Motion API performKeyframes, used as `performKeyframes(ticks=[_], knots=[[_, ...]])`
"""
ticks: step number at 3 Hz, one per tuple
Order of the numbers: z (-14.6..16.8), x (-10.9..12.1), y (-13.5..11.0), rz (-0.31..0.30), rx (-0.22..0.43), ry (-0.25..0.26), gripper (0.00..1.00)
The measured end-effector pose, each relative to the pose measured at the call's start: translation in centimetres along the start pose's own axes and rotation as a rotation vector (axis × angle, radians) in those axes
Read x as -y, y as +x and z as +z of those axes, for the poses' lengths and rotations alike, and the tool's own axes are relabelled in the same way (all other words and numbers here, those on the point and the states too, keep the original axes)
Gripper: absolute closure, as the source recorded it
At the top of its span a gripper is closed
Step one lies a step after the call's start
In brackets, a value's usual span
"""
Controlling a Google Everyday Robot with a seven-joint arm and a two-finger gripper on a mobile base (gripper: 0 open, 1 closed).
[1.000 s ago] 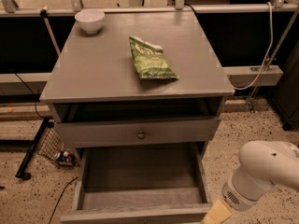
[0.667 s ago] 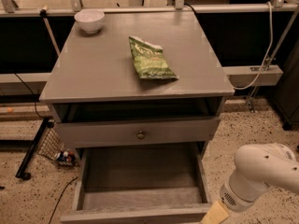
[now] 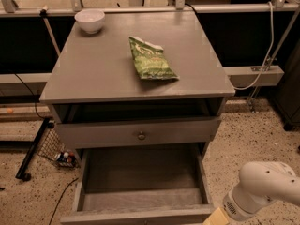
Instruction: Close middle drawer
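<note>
The middle drawer (image 3: 140,199) is pulled far out of the grey cabinet (image 3: 108,74). Its deep plain grey box is empty and its front runs along the bottom edge of the view. Above it, the top drawer (image 3: 136,134) with a round metal knob stands slightly open. My white arm (image 3: 265,191) comes in at the lower right, just right of the middle drawer's front right corner. A tan part of my gripper (image 3: 216,218) shows at the bottom edge beside that corner; the rest is cut off. The lowest drawer is out of view.
A green chip bag (image 3: 151,59) and a white bowl (image 3: 90,20) lie on the cabinet top. A black wire rack (image 3: 47,144) and cables sit on the speckled floor at the left. A white cable (image 3: 265,50) and a rail run behind at the right.
My arm has sunk slightly lower at the bottom right. The drawers, bag and bowl have not moved.
</note>
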State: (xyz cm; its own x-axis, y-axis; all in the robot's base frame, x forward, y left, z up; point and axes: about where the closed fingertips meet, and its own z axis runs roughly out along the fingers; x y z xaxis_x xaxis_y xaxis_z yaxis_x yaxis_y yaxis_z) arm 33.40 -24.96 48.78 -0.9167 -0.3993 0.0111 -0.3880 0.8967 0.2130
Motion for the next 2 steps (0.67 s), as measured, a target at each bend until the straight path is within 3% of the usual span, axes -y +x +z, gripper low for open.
performKeyframes(ticks=[2], knots=[[3.8, 0.9, 0.1, 0.056, 0.045, -0.049, 0.00]])
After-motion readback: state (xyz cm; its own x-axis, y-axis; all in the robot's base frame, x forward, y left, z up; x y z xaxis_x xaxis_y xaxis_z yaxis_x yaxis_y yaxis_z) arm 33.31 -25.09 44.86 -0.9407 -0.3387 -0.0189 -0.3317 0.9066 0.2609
